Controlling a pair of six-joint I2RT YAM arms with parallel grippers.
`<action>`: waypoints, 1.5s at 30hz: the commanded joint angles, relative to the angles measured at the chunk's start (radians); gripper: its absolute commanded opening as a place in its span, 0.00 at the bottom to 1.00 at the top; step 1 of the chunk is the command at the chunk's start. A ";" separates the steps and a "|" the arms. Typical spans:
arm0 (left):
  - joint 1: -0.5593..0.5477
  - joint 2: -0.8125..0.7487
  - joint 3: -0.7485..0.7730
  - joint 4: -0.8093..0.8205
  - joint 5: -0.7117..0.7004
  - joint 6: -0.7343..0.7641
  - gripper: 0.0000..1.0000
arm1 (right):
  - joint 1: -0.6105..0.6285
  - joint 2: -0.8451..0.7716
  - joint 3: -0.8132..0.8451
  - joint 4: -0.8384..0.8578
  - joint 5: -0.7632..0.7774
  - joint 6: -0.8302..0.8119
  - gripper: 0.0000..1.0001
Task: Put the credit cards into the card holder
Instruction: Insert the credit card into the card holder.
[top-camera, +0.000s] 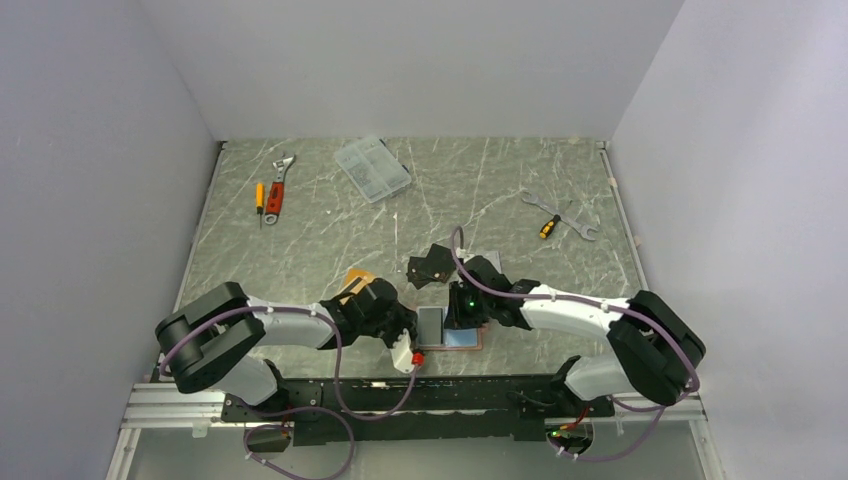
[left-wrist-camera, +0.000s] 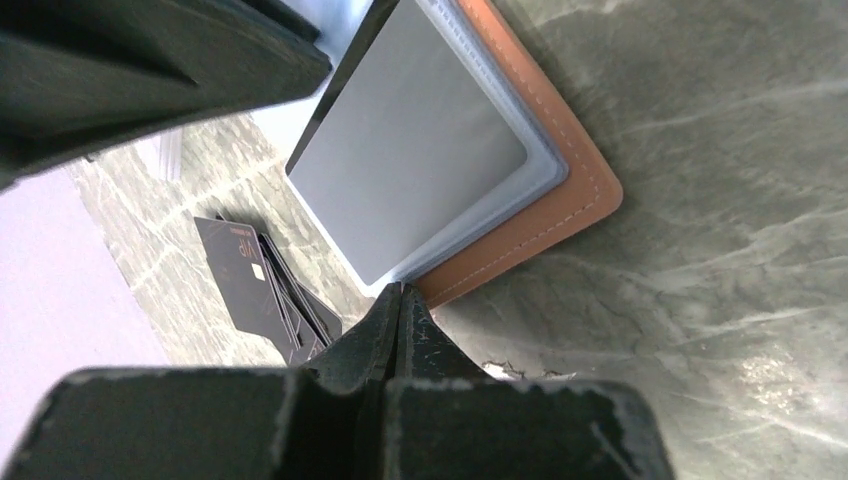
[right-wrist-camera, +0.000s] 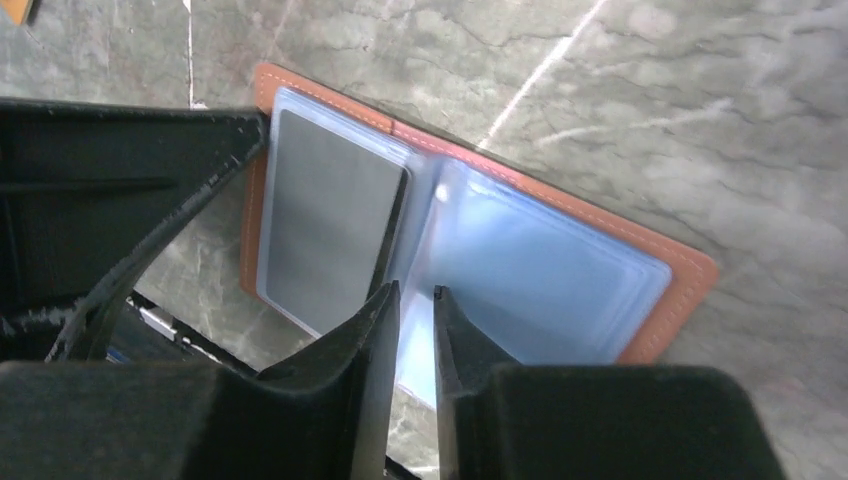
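card holder (right-wrist-camera: 690, 272) lies open, near side, silver card (right-wrist-camera: 325, 230) in its left sleeve; left gripper (left-wrist-camera: 400, 300) clenched empty (at its corner), right gripper (right-wrist-camera: 412, 300) narrowly parted.

The left arm (top-camera: 290, 325) and right arm (top-camera: 570, 308) bend inward, wrists nearly meeting at centre. The left gripper (left-wrist-camera: 400, 292) has its jaws pressed together. The right gripper (right-wrist-camera: 412, 295) has its jaws parted by a narrow slit.

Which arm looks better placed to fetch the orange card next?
Probably the left: the orange card lies right beside its wrist, whereas the right gripper hovers over the open card holder, farther away.
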 joint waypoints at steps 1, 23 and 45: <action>0.024 -0.040 0.036 -0.063 -0.021 0.002 0.00 | -0.012 -0.084 0.052 -0.112 0.065 -0.001 0.25; -0.007 -0.024 0.033 -0.114 0.076 0.032 0.00 | -0.002 0.017 0.061 -0.019 -0.045 -0.026 0.00; 0.122 -0.040 0.395 -0.520 -0.042 -0.182 0.08 | -0.315 -0.155 0.166 -0.146 -0.059 -0.129 0.47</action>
